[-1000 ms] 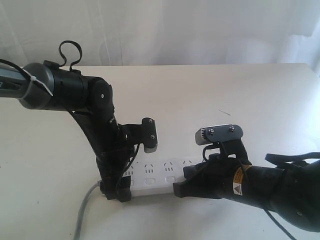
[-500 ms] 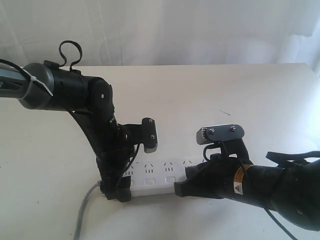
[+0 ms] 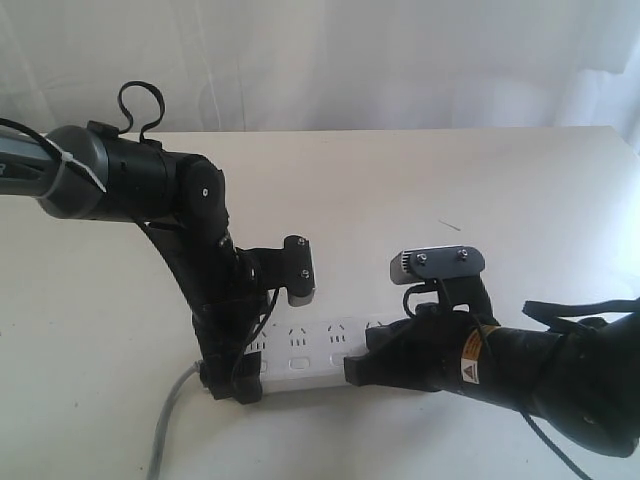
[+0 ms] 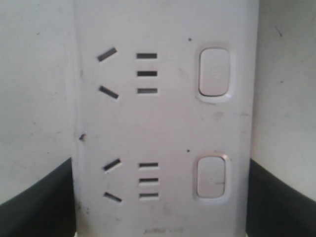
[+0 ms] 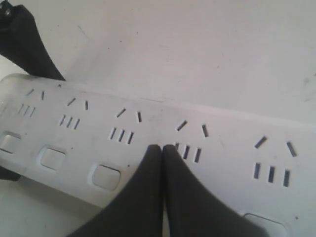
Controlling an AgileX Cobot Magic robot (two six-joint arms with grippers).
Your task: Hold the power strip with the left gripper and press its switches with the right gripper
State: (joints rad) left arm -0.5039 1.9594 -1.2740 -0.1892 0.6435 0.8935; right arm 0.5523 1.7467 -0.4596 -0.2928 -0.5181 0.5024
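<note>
White tabletop [image 3: 420,180], pale curtain [image 3: 300,60] behind. At six o'clock lies the long white plastic power strip [image 3: 305,362], clamped by the black cable-looped left gripper [image 3: 235,385]. The black yellow-stickered right gripper [image 5: 161,148], fingers pressed together, could press socket slots [image 5: 190,152], missing buttons [image 5: 106,177].

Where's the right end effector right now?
The right end effector is low, right of centre in the exterior view, shut, tips over the power strip midway along; the right wrist view shows a button beside them.
</note>
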